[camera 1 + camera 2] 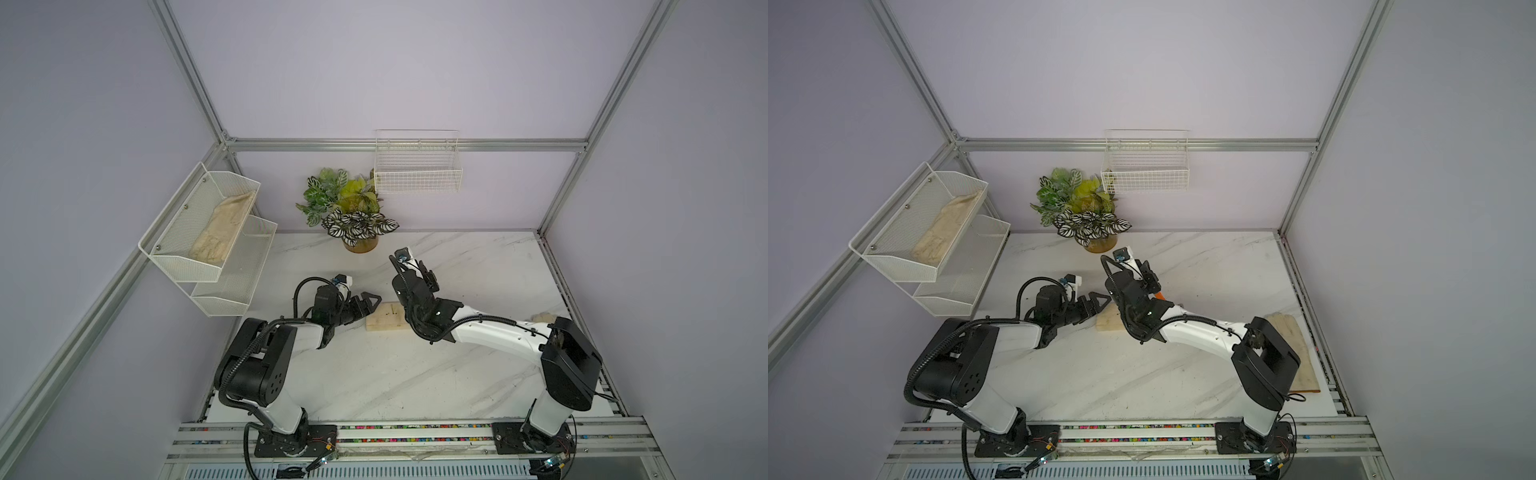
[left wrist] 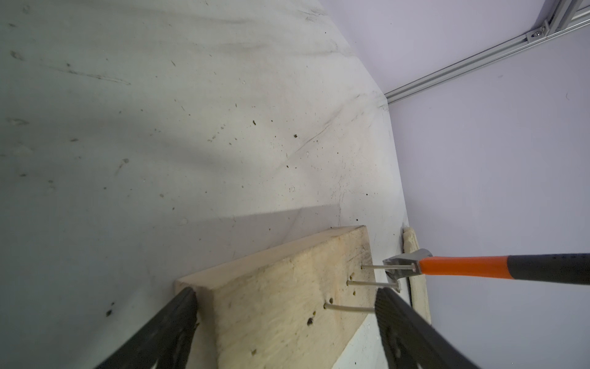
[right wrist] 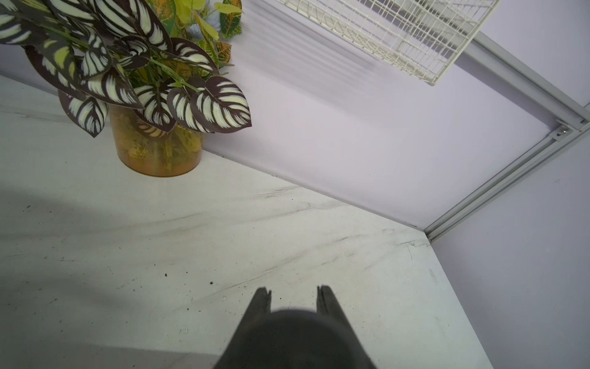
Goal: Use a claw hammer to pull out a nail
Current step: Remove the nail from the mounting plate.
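Note:
A pale wooden block [image 1: 386, 318] [image 2: 281, 287] lies mid-table with three nails standing in it. My left gripper [image 2: 284, 292] [image 1: 372, 305] straddles the block's end, jaws wide, with the fingertips clear of its sides. The claw hammer [image 2: 463, 268] has a steel head [image 2: 405, 263] that sits at the top of one nail [image 2: 373, 267]. Beside that nail stand a straight one [image 2: 367, 283] and a bent one [image 2: 348, 308]. My right gripper [image 3: 293, 292] [image 1: 1151, 279] is shut on the black handle [image 3: 292, 335]. In a top view only an orange bit of the handle [image 1: 1160, 296] shows under the right arm.
A potted plant [image 1: 360, 243] stands at the back of the table, close behind the right wrist. A white wire basket [image 1: 417, 174] hangs on the back wall. A mesh shelf [image 1: 232, 286] on the left wall holds a glove. Another beige glove [image 1: 1296, 353] lies at the table's right edge.

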Robot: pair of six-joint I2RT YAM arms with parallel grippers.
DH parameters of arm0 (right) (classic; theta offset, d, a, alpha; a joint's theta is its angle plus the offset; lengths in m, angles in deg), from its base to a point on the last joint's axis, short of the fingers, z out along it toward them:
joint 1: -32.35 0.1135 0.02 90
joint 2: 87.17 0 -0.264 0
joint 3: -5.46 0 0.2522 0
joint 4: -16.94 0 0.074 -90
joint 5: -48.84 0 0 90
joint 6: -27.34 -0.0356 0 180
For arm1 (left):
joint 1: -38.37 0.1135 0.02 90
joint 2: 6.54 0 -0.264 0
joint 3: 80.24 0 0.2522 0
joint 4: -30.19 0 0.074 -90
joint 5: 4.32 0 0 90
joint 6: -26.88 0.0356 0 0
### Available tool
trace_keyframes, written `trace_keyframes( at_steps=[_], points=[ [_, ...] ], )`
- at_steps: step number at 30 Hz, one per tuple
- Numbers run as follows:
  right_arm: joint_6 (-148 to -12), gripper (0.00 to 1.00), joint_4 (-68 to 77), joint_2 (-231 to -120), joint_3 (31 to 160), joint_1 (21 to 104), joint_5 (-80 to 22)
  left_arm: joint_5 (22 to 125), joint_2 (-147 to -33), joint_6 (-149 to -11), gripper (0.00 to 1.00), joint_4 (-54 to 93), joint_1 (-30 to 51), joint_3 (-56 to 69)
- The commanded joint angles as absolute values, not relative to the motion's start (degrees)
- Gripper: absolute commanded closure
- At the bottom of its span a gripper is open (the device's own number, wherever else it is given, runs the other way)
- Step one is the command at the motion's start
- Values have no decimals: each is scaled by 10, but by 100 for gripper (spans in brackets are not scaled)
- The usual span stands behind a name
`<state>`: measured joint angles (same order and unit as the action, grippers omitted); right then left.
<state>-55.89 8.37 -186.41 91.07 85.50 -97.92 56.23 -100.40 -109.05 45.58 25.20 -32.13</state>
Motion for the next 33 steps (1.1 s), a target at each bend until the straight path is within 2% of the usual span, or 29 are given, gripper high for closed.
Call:
trace_keyframes(
  at_steps=[1,25,33],
  points=[
    [-557,100,121,-1860,940,859,-996,544,-1009,-1096,13,481,254,-317],
    [-557,100,141,-1883,961,857,-1016,526,-1001,-1080,18,464,254,-330],
    [-718,100,138,-1810,869,802,-911,540,-982,-1048,19,397,254,-338]
  ],
)
